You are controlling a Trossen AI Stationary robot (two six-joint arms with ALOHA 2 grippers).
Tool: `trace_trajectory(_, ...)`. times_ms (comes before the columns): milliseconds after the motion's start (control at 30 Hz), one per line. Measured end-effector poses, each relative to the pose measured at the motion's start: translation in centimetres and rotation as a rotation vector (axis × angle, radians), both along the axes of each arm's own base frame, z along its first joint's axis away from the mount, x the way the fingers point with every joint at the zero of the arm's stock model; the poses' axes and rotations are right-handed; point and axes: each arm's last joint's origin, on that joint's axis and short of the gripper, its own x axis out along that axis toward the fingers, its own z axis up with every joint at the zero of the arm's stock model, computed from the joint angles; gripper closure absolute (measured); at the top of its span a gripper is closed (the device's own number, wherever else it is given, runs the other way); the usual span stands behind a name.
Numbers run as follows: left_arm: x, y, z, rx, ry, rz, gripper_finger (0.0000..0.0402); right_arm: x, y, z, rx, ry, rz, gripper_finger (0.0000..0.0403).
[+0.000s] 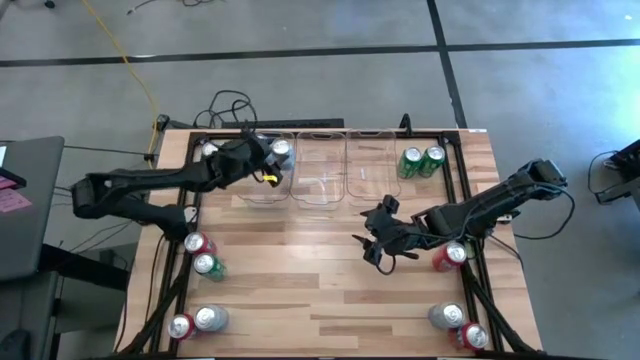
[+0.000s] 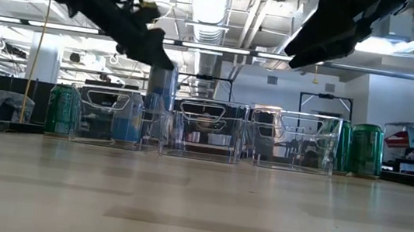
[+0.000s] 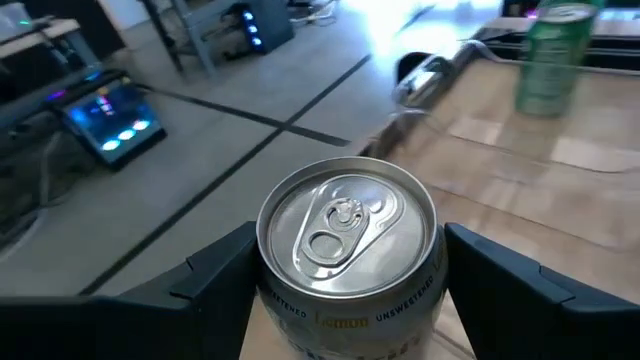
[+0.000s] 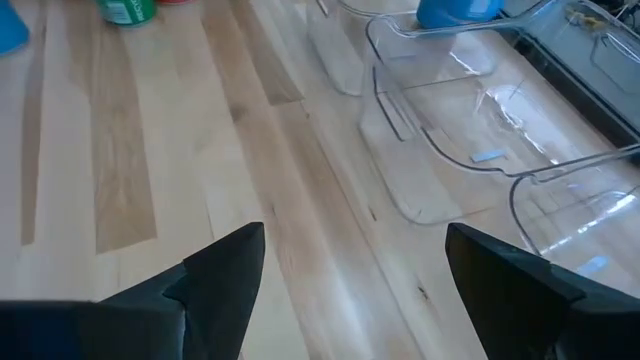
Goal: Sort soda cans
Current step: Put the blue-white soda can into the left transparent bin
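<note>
Left gripper (image 3: 345, 275) clamped on a silver-topped can (image 3: 347, 250), lifted above the leftmost clear bin (image 1: 268, 180); right gripper (image 1: 372, 240) spread wide, nothing between its fingers.

Wooden table (image 1: 320, 290) below both. Three clear bins in a row: left one under the left gripper, middle bin (image 1: 322, 170) and right bin (image 1: 372, 165) just ahead of the right gripper. Two green cans (image 1: 421, 161) sit beyond the right bin. Red can (image 1: 449, 257) lies beside the right arm. A blue can (image 2: 127, 116) rests in the left bin, below the held can.
</note>
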Motion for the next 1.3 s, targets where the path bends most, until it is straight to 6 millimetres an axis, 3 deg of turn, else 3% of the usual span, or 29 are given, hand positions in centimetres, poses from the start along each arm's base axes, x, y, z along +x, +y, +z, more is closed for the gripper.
trace_trajectory(367, 1.1, 3.4, -3.4, -0.015, 0.077, 0.06, 0.0127, -0.1, 0.0, -0.1, -0.002, 0.004, -0.016, 0.0074)
trace_trajectory(833, 1.5, 4.8, -5.5, -0.053, 0.111, 0.096, 0.0124, -0.1, 0.0, -0.1, -0.002, 0.007, -0.016, 0.0074)
trace_trajectory(1167, 1.2, 5.2, -5.3, -0.053, 0.094, 0.127, 0.0019, -0.1, 0.0, -0.1, -0.002, 0.007, -0.017, 0.0074)
trace_trajectory(1300, 1.1, 5.0, -4.6, -0.03, 0.086, 0.118, 0.0008, -0.1, 0.0, -0.1, -0.002, 0.007, -0.017, 0.0074)
